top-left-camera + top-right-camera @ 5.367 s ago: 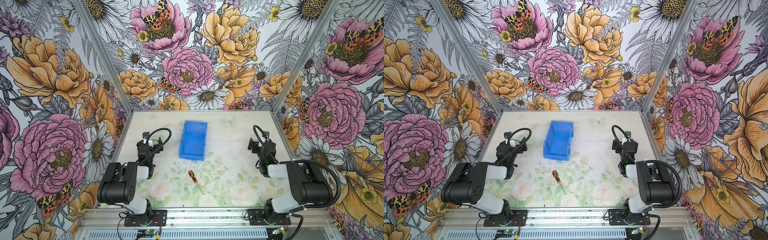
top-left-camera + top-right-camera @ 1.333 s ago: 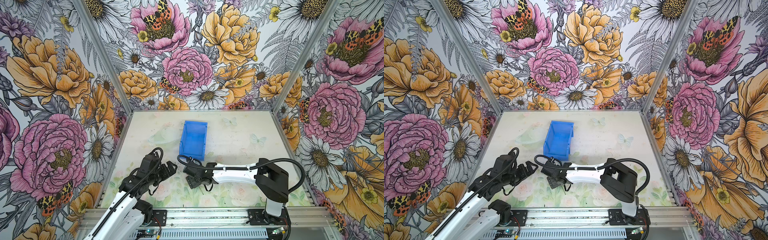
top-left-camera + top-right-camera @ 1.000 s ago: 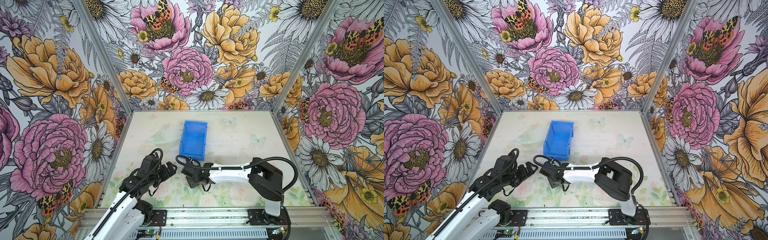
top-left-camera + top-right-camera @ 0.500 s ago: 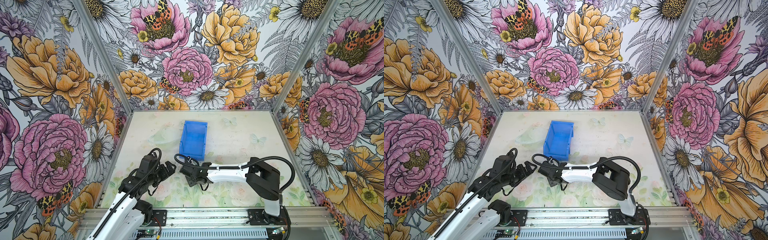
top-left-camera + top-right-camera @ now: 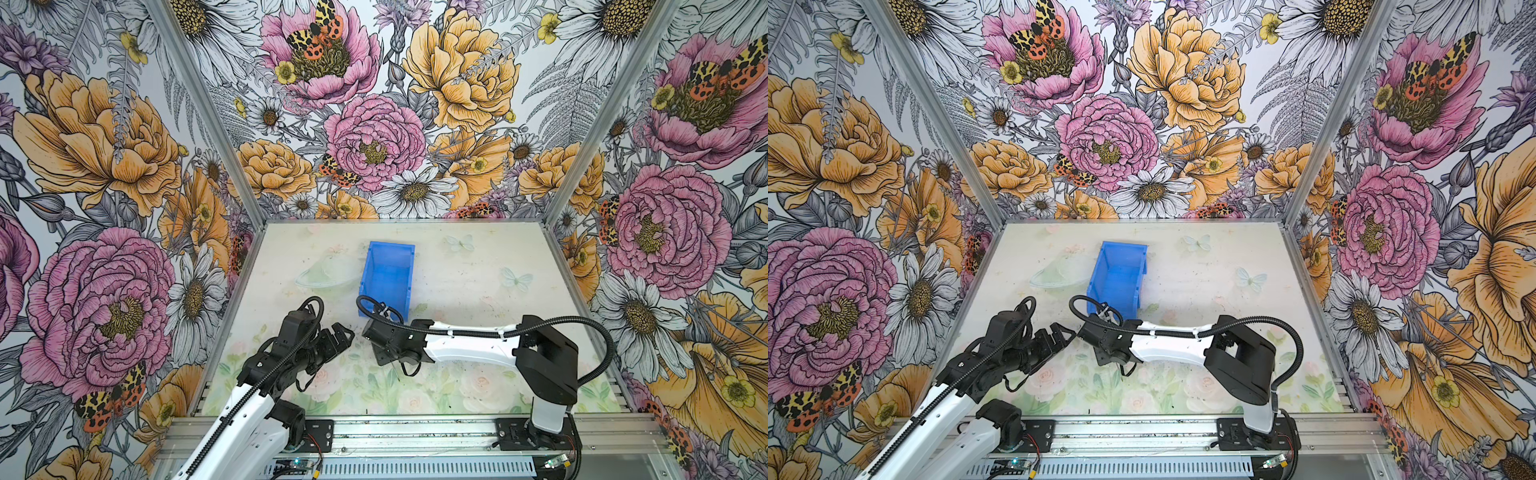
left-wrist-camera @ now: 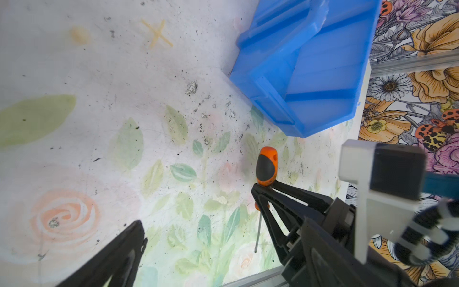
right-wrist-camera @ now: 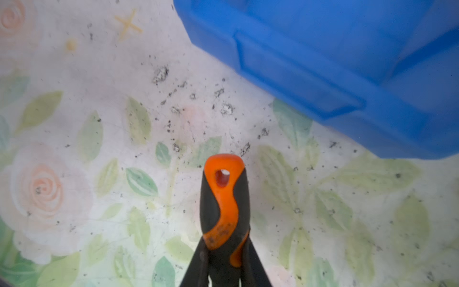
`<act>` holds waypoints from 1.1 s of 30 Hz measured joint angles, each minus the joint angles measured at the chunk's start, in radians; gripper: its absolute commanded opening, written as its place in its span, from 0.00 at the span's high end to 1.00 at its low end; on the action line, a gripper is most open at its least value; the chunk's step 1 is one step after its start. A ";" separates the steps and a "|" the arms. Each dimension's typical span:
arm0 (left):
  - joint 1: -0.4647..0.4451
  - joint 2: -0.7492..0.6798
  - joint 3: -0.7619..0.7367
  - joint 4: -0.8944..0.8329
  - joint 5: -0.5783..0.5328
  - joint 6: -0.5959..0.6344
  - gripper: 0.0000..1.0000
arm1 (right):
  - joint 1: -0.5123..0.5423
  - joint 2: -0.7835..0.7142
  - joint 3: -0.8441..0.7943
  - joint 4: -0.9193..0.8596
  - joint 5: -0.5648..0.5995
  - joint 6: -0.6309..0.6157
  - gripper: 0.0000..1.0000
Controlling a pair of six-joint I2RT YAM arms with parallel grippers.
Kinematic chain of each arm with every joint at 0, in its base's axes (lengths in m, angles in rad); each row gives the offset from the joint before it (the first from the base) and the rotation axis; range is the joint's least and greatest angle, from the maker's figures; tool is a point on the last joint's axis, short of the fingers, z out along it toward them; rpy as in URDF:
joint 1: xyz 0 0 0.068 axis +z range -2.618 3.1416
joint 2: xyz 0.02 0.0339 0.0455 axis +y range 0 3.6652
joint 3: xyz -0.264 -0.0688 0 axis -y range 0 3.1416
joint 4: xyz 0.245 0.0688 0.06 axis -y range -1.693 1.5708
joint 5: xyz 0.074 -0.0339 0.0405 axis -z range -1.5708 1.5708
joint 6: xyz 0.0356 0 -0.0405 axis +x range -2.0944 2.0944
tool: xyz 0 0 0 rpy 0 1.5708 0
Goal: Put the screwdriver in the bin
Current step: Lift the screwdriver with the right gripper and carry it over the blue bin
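The screwdriver [image 7: 224, 198] has an orange-and-black handle, and my right gripper [image 7: 226, 246] is shut on the handle's lower end. Its thin shaft [image 6: 258, 231] points toward the table's front edge. It sits low over the floral mat; I cannot tell whether it touches. The blue bin [image 5: 388, 274] [image 5: 1117, 274] stands upright just behind it, its low lip [image 7: 298, 74] facing the handle. In both top views my right gripper [image 5: 384, 353] [image 5: 1104, 357] hides the handle. My left gripper [image 5: 338, 332] [image 6: 229, 248] hangs open just left of it, with nothing between its fingers.
The right arm's forearm [image 5: 465, 347] stretches across the front of the table from the right. Flower-printed walls close off the left, back and right sides. An aluminium rail [image 5: 415, 432] runs along the front edge.
My right gripper has shut on the screwdriver handle and moved far to the left. The left arm has turned and moved toward the table's front edge.
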 measured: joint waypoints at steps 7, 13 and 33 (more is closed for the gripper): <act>0.001 -0.018 0.000 0.058 0.042 0.037 0.01 | -0.076 -0.047 0.101 -0.007 0.042 0.027 1.00; -0.004 -0.047 0.000 0.106 0.078 0.079 0.01 | -0.144 -0.036 0.215 -0.021 0.087 0.042 1.00; -0.045 -0.038 0.087 0.166 0.029 0.132 0.01 | -0.395 0.320 0.575 -0.030 0.006 0.042 1.00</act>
